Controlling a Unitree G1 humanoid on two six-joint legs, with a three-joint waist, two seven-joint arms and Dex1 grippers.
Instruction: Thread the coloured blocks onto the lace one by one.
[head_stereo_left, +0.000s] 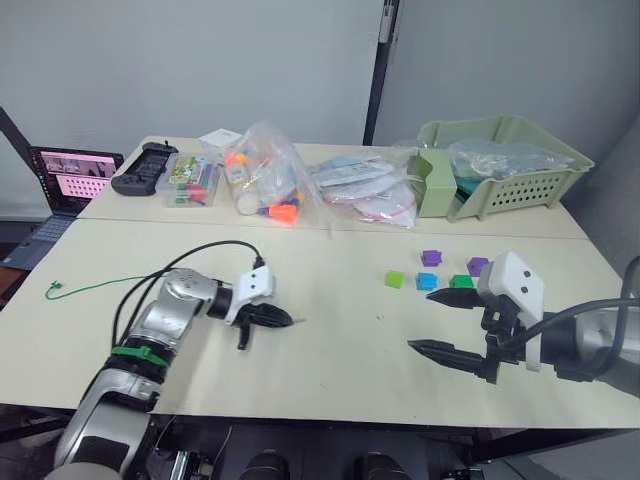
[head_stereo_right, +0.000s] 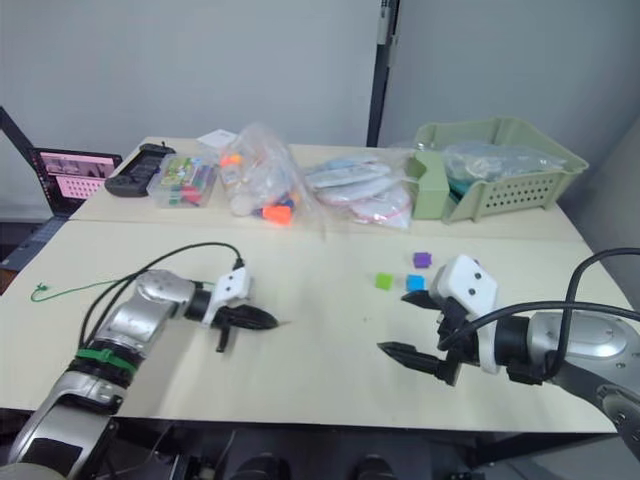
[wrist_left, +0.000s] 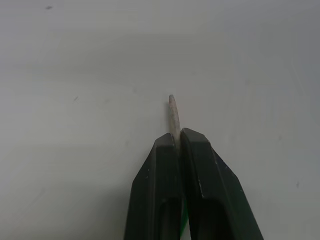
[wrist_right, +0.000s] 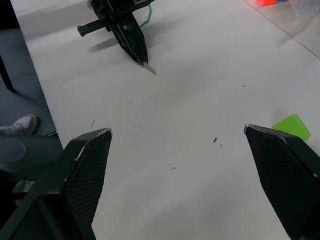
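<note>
**Lace tip pinched, blocks waiting across the table**

Head views: The green lace (head_stereo_left: 95, 286) trails over the cream table (head_stereo_left: 330, 350) from a small knot near the left edge toward the left arm. Five blocks sit in a loose cluster on the right half of the table: a purple one (head_stereo_left: 431, 258) farthest back, a second purple (head_stereo_left: 477, 265), a light green (head_stereo_left: 395, 279), a blue (head_stereo_left: 427, 282) and a dark green (head_stereo_left: 461, 282) just beside the right gripper's upper finger. At the back, a pale green basket (head_stereo_left: 530, 180) holds clear plastic bags, its contents hard to make out; more clear bags (head_stereo_left: 268, 180) with orange and mixed toys lie left of it, next to a clear box (head_stereo_left: 192, 181) of coloured pieces. The left gripper (head_stereo_left: 283, 321) lies low over the table, pointing right, fingers together. The right gripper (head_stereo_left: 435, 320) hovers near the blocks, pointing left, fingers wide apart.

Left wrist view: The two black fingers (wrist_left: 210, 190) are clamped on the lace's stiff greyish tip (wrist_left: 173, 116), which pokes out beyond them; a sliver of green shows between them lower down.

Right wrist view: The right fingers (wrist_right: 82, 170) stand spread with bare table between. The light green block sits beside one finger. Across the table, the left gripper aims its pale tip this way, green cord behind it.
</note>
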